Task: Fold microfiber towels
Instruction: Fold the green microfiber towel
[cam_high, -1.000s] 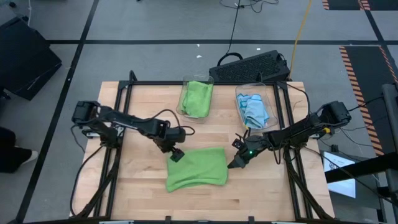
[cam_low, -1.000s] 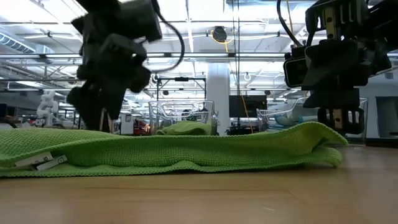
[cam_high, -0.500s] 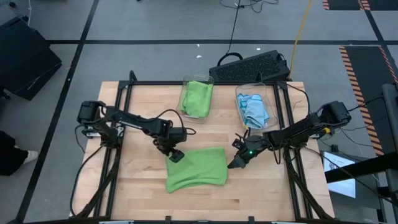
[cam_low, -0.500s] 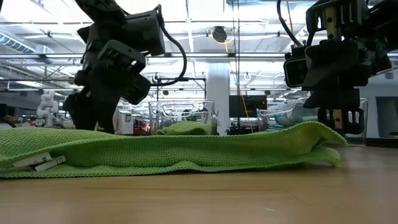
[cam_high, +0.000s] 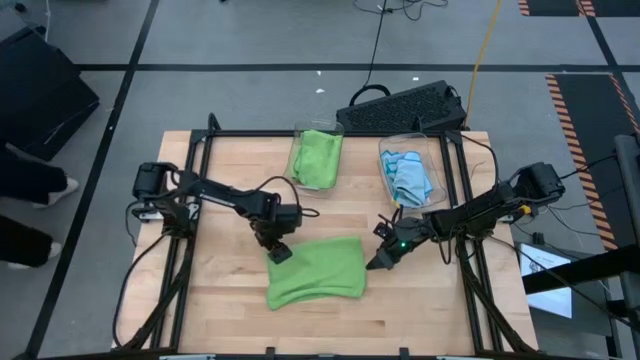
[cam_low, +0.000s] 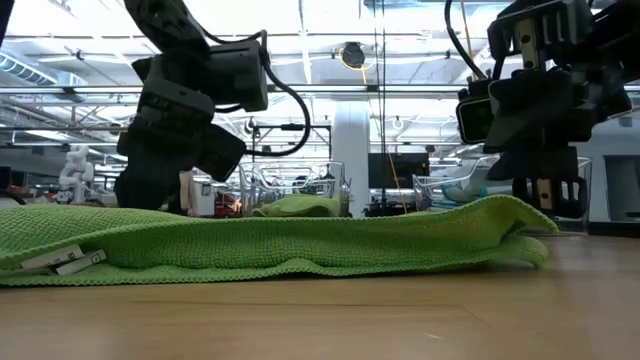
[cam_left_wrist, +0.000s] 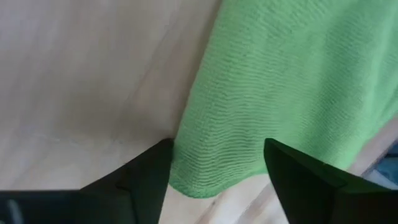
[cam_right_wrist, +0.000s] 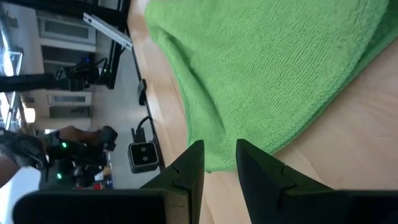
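Note:
A lime green microfiber towel (cam_high: 318, 268) lies folded over on the wooden table (cam_high: 230, 310), its white tag (cam_low: 65, 260) at the near left. My left gripper (cam_high: 279, 254) slants down over the towel's far left corner (cam_left_wrist: 211, 171), open, with one finger on each side of that corner. My right gripper (cam_high: 375, 264) hovers just above the towel's right edge (cam_low: 520, 215). Its fingers (cam_right_wrist: 193, 165) are a narrow gap apart with nothing between them. My left gripper comes at the towel's far left corner (cam_left_wrist: 205, 180) slanting down from the table's left, with the corner lying flat between its fingers. I cannot tell whether the fingertips (cam_left_wrist: 158, 155) touch the cloth.
At the table's far edge stand two clear bins, one holding a green towel (cam_high: 317, 158) and one holding light blue towels (cam_high: 407, 175). A black case (cam_high: 400, 107) lies behind them. Black frame rails (cam_high: 190, 170) run along the table's sides. Bare wood shows near the front edge.
My left gripper has sunk toward the towel's far left corner, shifting slightly toward the table's left, and its wrist has rolled. The towel has stayed where it was.

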